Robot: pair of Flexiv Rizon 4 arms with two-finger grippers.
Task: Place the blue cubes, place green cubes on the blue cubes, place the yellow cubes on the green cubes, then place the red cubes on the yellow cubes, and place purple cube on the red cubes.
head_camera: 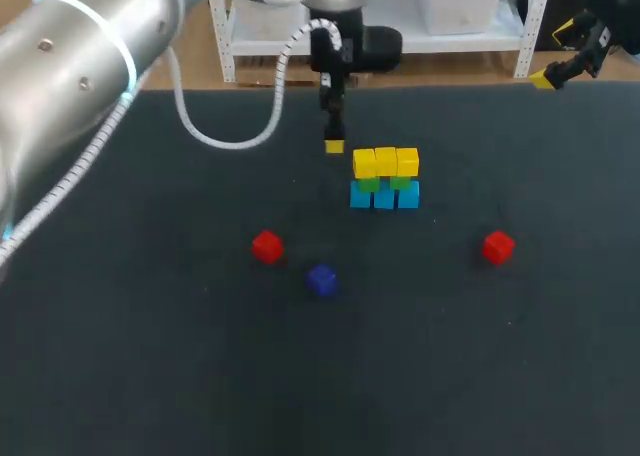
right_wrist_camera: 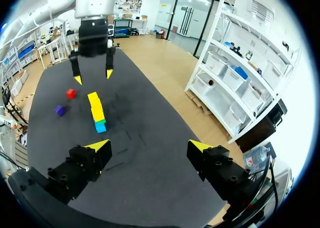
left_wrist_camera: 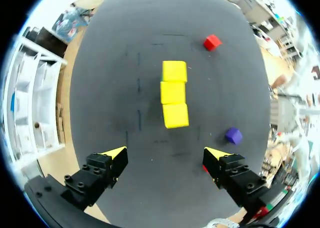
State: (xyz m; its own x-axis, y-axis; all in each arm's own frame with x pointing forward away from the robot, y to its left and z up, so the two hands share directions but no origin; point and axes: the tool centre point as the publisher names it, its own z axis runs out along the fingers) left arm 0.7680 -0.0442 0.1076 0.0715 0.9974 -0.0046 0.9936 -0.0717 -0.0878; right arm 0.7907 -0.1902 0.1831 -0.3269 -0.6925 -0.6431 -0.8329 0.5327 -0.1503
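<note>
While spread empty beside the small yellow cubes [left_wrist_camera: 174, 94], favour left fingers [left_wrist_camera: 165, 155]. Nearer small red cube [head_camera: 267, 246]: toward the robot from them, leftward.

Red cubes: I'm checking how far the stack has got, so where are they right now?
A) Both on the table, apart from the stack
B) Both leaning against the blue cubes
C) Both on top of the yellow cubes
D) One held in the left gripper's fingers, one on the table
A: the left red cube and the right red cube lie on the table, each apart from the stack, whose top row is bare yellow cubes.
</note>
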